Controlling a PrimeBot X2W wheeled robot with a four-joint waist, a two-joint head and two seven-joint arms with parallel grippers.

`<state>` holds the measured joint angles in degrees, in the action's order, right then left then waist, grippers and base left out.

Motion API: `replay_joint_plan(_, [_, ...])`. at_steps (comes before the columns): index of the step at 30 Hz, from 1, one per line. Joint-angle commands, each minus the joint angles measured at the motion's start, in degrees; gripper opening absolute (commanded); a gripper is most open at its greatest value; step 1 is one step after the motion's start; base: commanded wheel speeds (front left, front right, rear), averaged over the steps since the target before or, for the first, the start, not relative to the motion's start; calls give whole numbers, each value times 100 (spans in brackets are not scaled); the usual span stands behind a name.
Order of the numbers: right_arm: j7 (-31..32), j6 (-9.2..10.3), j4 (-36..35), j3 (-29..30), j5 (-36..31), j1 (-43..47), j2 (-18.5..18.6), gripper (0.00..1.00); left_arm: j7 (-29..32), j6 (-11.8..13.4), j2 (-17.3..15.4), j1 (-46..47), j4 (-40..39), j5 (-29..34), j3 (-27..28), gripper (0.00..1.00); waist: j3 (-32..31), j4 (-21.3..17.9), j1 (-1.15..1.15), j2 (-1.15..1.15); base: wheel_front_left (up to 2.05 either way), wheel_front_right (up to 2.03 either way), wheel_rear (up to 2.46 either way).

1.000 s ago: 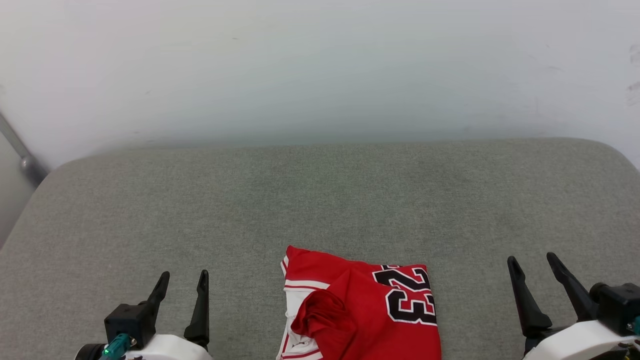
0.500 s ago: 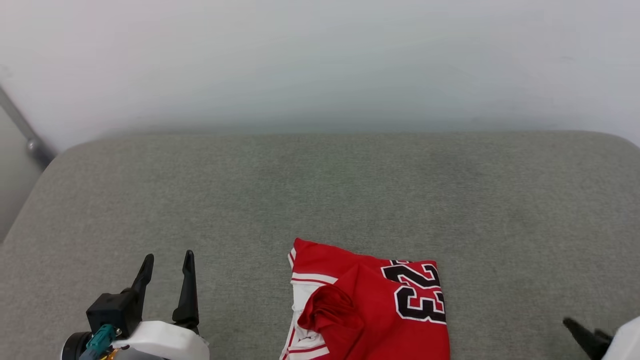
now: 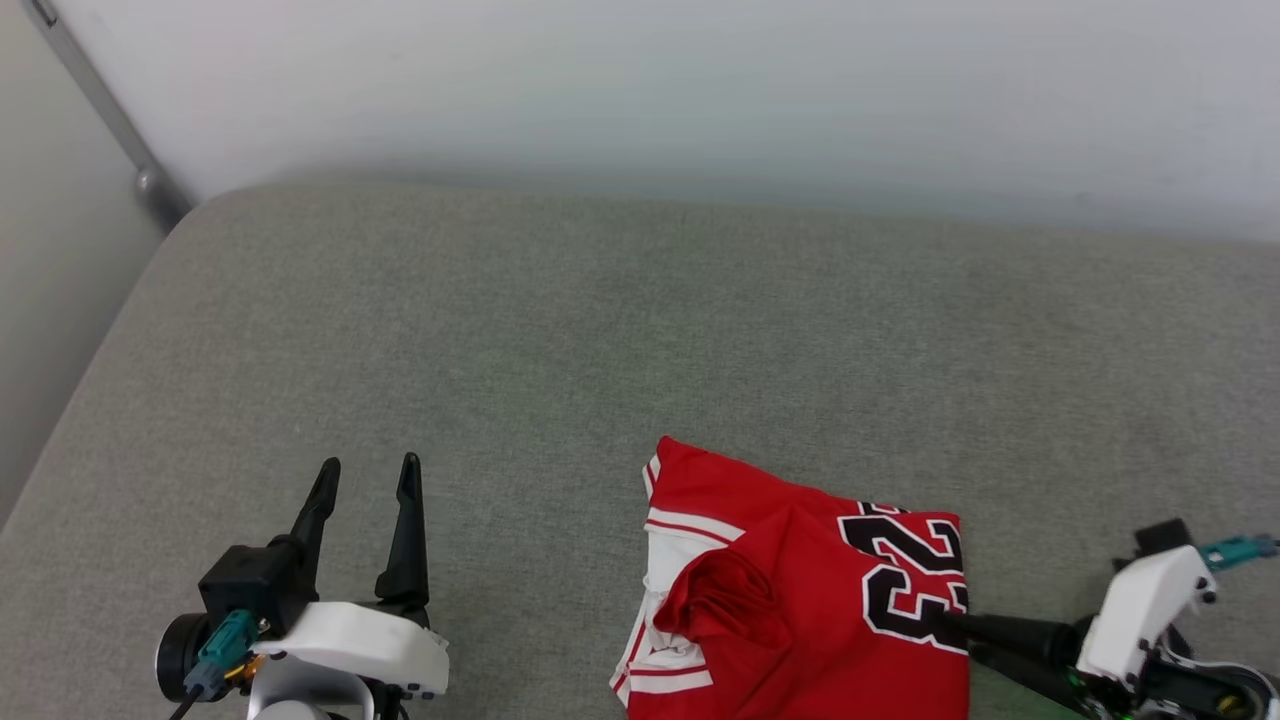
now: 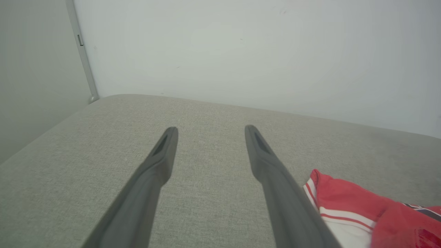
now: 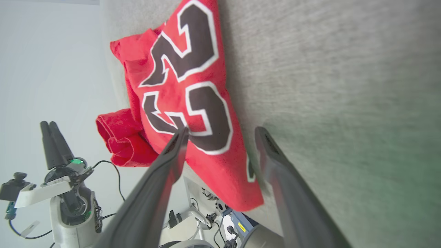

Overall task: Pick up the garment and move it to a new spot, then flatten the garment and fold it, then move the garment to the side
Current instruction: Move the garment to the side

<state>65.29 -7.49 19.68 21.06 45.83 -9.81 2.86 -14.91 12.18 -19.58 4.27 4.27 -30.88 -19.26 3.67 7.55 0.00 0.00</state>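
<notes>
Grey cushion (image 3: 600,320): it's taking up the same ground, but the head view is swinging. The rail (image 3: 100,100) by the wall is now sitting high at the upper left, so the camera is turning, not the furniture.
Left tool (image 3: 369,463): it's still hovering over bare cushion at the lower left, fingers spread wide and gripping nothing, well apart from the shirt.
Garment (image 3: 800,600): it's lying folded in a compact red block at the near edge of the cushion, white striped trim showing on its left, number print (image 3: 905,580) facing up on its right. Its shape is holding; only its place in the picture is shifting.
Right tool (image 3: 958,640): here's the big change! A second ago it was pointing up the view; now it's reaching in sideways from the right, fingers spread. From the wrist, the right tool (image 5: 222,130) is straddling the garment's edge, one finger over the print, the other over cushion. Whether it's touching the cloth, I cannot tell.
Task reading: folding is looking done, so I'm judging this as the approach for moving the garment aside.
Risk: pinching only the top layer could be undoing the fold.
</notes>
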Motion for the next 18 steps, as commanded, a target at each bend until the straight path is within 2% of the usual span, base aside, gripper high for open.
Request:
replay_joint_plan(1, [-80,0,276,-192,428,-220,7,100,-38,-51,43,112,42,65,36,100,154,130,0,0,0,0,0])
replay_joint_plan(6, [-392,0,893,-588,932,-600,3,100,-38,-191,140,214,127,159,115,100,303,207,0,0,0,0,0])
replay_joint_plan(10, [-604,2,1233,-822,1028,-764,-3,100,-32,-290,205,285,197,237,189,100,364,234,0,0,0,0,0])
replay_joint_plan(11, [-641,2,1280,-867,998,-781,-5,40,-31,-311,219,290,208,259,209,100,364,234,0,0,0,0,0])
replay_joint_plan(12, [-670,2,1308,-912,997,-784,-6,8,-31,-323,236,289,227,272,227,100,359,231,0,0,0,0,0])
replay_joint_plan(13, [-683,2,1293,-957,985,-802,-6,0,-31,-344,251,284,245,296,248,100,346,221,0,0,0,0,0])
replay_joint_plan(18, [-791,0,951,-1214,715,-799,28,0,-26,-387,305,174,319,355,313,100,205,127,0,0,0,0,0])
